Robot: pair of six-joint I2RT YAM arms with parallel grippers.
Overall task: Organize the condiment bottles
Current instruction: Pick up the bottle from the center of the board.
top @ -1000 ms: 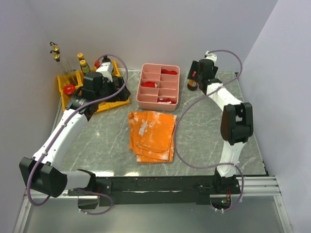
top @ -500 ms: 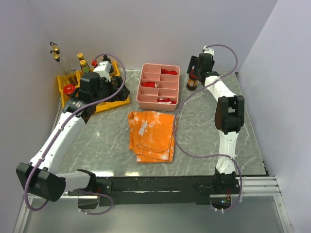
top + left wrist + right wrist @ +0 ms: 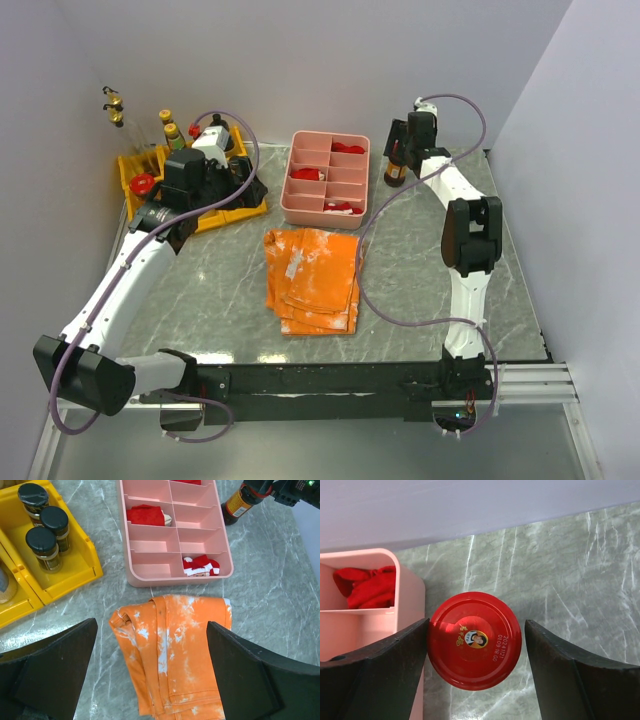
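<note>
Right wrist view shows the right gripper (image 3: 476,625) straddling the red-capped bottle (image 3: 474,640) beside the pink tray (image 3: 412,605), clamped or not I cannot tell; the left gripper (image 3: 151,625) gapes wide, empty.

Glossy red bottle cap (image 3: 474,640), matt pink plastic tray (image 3: 175,578), soft orange cloth (image 3: 175,650), polished marble-look tabletop (image 3: 280,585)

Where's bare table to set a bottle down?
Free: marble table left of the orange cloth, in front of the yellow bins; also between cloth and right arm. Crowded: back row, where bins, pink tray and red-capped bottle sit close.
</note>
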